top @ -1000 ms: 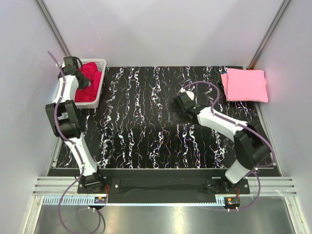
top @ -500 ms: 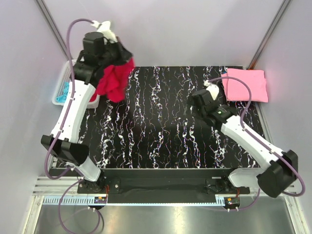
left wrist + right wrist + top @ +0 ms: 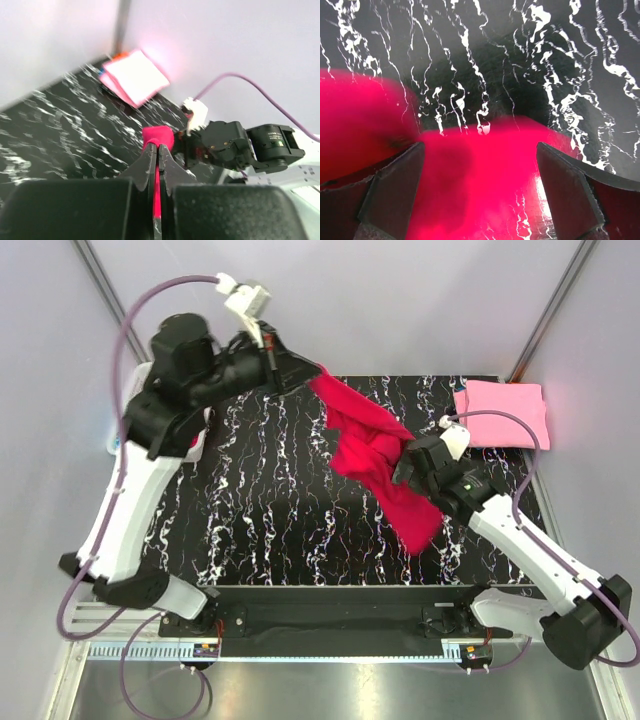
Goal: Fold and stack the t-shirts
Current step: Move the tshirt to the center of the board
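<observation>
Red shirt [image 3: 375, 455] hung mid-air, ready for spreading!
Left jaws pinched its edge; right jaws gaped wide against it, needing a free corner next.

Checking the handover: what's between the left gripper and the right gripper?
The crimson t-shirt spans it in the top view: pinched in the shut left gripper, draping to the open right gripper, whose fingers flank it in the right wrist view.

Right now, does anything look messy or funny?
Yes. The red shirt hangs crumpled and twisted over the table, pinched at one end by the left hand, not lying flat. The pink shirt sits neatly folded in the far right corner.
</observation>
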Controlling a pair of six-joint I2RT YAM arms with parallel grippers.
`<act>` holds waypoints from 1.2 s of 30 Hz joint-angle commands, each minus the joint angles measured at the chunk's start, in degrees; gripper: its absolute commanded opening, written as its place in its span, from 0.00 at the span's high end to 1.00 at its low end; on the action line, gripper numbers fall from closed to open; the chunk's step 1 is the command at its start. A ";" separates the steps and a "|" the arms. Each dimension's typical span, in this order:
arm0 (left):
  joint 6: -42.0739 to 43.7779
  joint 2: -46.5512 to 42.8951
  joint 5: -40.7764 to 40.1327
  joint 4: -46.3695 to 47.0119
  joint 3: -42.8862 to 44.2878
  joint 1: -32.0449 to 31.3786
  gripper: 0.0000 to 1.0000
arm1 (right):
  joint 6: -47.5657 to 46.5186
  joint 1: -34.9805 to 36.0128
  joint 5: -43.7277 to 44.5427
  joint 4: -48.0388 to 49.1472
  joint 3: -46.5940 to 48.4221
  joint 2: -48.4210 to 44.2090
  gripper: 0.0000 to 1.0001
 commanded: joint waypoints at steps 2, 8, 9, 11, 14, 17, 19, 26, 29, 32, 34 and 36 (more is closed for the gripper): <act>2.16 -9.61 -18.73 2.75 -3.95 0.09 0.85 | 1.52 -0.29 3.97 -0.40 -0.07 -2.81 0.00; -2.15 -13.84 -34.56 3.37 -19.87 0.09 0.01 | 0.55 -0.38 2.21 -0.58 0.11 -1.49 0.00; -2.06 -13.93 -36.06 3.28 -21.03 0.09 0.01 | 0.38 -0.30 2.21 -0.58 0.19 -1.32 0.00; -2.32 -14.28 -40.11 2.84 -23.48 0.00 0.01 | 0.29 -0.30 1.51 -0.67 0.37 -0.88 0.00; -2.93 -14.28 -41.43 1.26 -25.34 0.09 0.01 | 0.29 -0.29 0.45 -0.58 0.55 -0.17 0.00; -4.78 -13.23 -38.90 -1.20 -28.06 0.09 0.01 | 0.64 -0.29 -2.53 -0.50 0.28 0.79 0.00; -6.36 -12.70 -36.70 -1.73 -30.78 0.09 0.01 | 0.29 -0.29 -5.25 0.03 -1.20 0.89 0.00; -12.25 -9.72 -38.81 -0.68 -43.26 0.09 0.01 | 0.82 -0.21 -8.77 5.74 -7.54 -2.46 0.00; -12.96 -4.89 -35.11 0.82 -43.36 0.09 0.05 | 0.55 -0.21 -11.76 7.32 -8.50 -0.35 0.00; -13.75 -0.85 -35.11 1.08 -42.92 0.17 0.15 | 0.90 -0.21 -13.52 7.85 -8.86 2.81 0.00; -13.84 0.48 -37.90 1.43 -43.44 0.44 0.27 | 0.90 -0.21 -13.96 8.12 -9.03 4.13 0.00; -15.67 1.62 -41.59 1.34 -45.37 2.27 0.34 | 0.82 -0.21 -13.88 8.38 -9.12 4.31 0.00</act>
